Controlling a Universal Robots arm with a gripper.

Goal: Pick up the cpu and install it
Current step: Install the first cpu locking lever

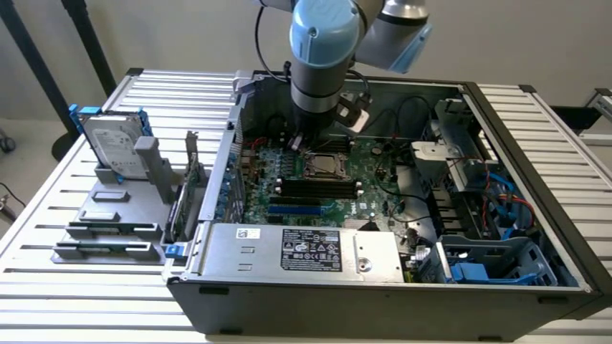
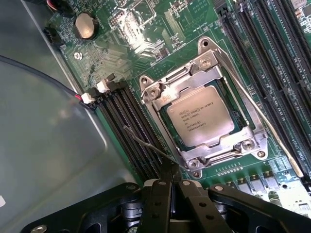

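Note:
The cpu point(image 2: 204, 118), a flat square chip with a silver-grey printed top, lies in the motherboard socket under the metal retention frame point(image 2: 158, 92). In the exterior view the cpu point(image 1: 322, 165) sits in the middle of the board inside the open computer case. My gripper point(image 2: 170, 170) is shut, its dark fingers point(image 2: 163, 194) pressed together with nothing seen between them. The tips stand just off one corner of the socket, beside a thin wire lever point(image 2: 146, 144). From outside, the gripper point(image 1: 304, 142) hangs low over the board, close behind the socket.
Dark memory slots point(image 2: 129, 126) flank the socket on both sides. A coin battery point(image 2: 85, 25) and cables lie near the case wall. A hard drive in a blue frame point(image 1: 113, 147) and a grey parts holder point(image 1: 110, 229) stand outside the case; a power supply point(image 1: 306, 251) fills its front.

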